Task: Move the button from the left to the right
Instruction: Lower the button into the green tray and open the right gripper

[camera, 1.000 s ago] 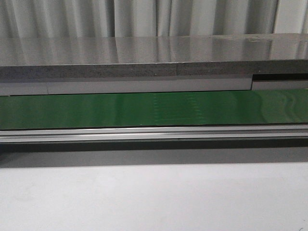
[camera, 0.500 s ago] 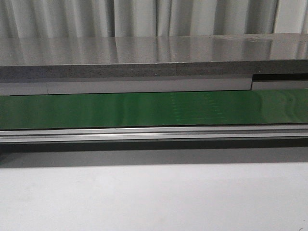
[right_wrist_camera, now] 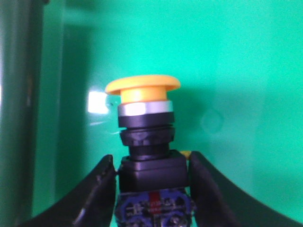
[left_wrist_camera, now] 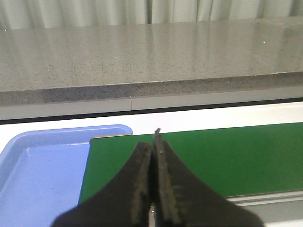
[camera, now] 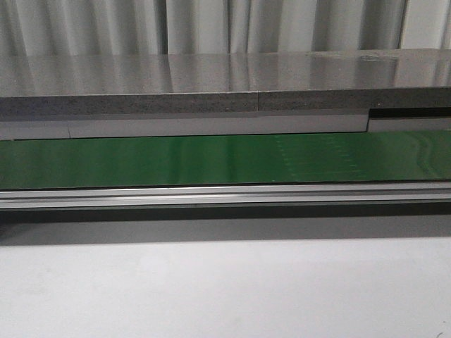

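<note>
Progress is looking about halfway, as I judge it. The right claw (right_wrist_camera: 152, 189) is pinching the black body of the button (right_wrist_camera: 147, 142) between its two fingers, with the yellow cap pointing away from the wrist, over the green belt (right_wrist_camera: 236, 71). The left claw (left_wrist_camera: 152, 177) is sitting pressed together and holding nothing, near a blue tray (left_wrist_camera: 42, 170) at the belt end. The front view is showing neither arm nor the button, so the place on the right side is not visible. Releasing is remaining.
</note>
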Motion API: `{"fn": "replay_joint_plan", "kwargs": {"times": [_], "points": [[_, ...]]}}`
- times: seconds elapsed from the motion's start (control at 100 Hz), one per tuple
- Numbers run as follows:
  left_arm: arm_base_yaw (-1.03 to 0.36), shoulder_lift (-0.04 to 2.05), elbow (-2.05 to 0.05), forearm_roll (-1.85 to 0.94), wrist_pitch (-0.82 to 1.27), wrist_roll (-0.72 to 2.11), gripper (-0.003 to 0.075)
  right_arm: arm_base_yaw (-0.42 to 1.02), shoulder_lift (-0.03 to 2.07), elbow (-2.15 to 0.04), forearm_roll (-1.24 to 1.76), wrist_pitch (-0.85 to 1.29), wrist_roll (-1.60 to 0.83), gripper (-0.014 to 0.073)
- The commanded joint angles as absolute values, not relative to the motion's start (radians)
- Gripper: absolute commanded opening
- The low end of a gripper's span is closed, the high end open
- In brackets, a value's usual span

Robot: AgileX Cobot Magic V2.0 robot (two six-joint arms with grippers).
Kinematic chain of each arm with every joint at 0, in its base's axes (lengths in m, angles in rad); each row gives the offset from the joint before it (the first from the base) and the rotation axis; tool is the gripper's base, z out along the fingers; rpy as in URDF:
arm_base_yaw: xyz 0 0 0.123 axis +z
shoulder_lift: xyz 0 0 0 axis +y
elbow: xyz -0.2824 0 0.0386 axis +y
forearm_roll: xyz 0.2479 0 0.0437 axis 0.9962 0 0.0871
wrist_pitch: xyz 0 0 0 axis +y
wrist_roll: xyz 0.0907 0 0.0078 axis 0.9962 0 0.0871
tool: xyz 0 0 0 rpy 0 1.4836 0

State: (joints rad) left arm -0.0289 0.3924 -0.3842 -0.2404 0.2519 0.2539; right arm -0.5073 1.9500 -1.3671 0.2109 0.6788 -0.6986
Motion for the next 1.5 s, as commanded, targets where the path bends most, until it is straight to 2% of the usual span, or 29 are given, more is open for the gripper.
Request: {"fn": "replay_joint_plan", "kwargs": {"times": [0.0,0.31,0.41,0.55,0.69,1.11,1.49], "points": [[-0.033,0.398,-0.414,-0.253,0.172,0.249,-0.0020,-0.515,1.895,-1.401,0.243,0.651,-0.707,0.0093],[-0.033,0.398,-0.414,-0.253,0.172,0.249,-0.0020,-0.515,1.895,-1.401,0.253,0.652,-0.707,0.0113],[-0.033,0.398,-0.414,-0.253,0.172,0.249,-0.0020,-0.515,1.895,-1.401,0.253,0.654,-0.707,0.0191],[-0.033,0.398,-0.414,-0.253,0.172,0.249,-0.0020,-0.515,1.895,-1.401,0.253,0.653,-0.707,0.0351],[-0.033,0.398,-0.414,-0.253,0.172,0.249,-0.0020,-0.515,1.895,-1.401,0.252,0.653,-0.707,0.0426],[-0.033,0.398,-0.414,-0.253,0.172,0.249,-0.0020,-0.515,1.881,-1.403,0.241,0.648,-0.707,0.0428],[-0.033,0.398,-0.414,-0.253,0.172,0.249,-0.0020,-0.468,1.753,-1.405,0.373,0.551,-0.707,0.0428]]}}
